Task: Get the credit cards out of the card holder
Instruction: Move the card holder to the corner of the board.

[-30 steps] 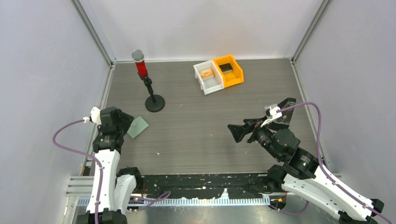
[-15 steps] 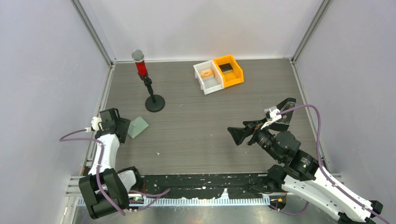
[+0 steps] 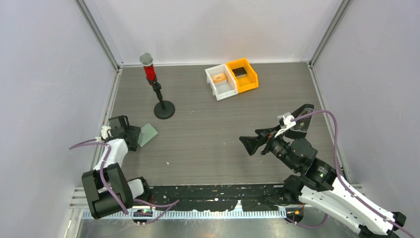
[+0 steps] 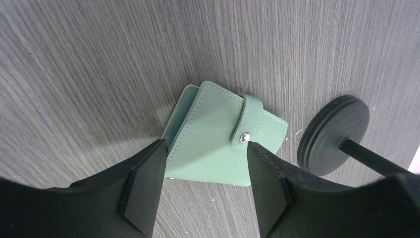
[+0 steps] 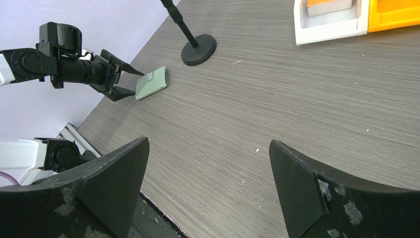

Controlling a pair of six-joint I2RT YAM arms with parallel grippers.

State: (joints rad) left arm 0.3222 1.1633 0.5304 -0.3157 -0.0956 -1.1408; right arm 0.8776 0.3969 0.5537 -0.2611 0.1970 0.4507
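Observation:
The card holder (image 3: 147,134) is a pale-green folded sleeve, shut by a snap tab, lying flat on the table at the left. In the left wrist view the card holder (image 4: 213,124) lies just ahead of and between my fingertips. My left gripper (image 3: 133,138) is open, low over the table, its jaws astride the holder's near edge (image 4: 204,145). No credit cards show; the holder is closed. My right gripper (image 3: 249,143) is open and empty above the table's right half, pointing left (image 5: 208,148). It sees the holder far off (image 5: 151,83).
A black microphone stand with a red-handled mic has its round base (image 3: 164,109) just behind the holder (image 4: 334,134). A white bin (image 3: 216,88) holding a tan-orange item and an orange bin (image 3: 251,79) holding a black block stand at the back.
My left arm has folded down and back, lowering its gripper to the table with the holder now between the open fingers. The right gripper stayed nearly still.

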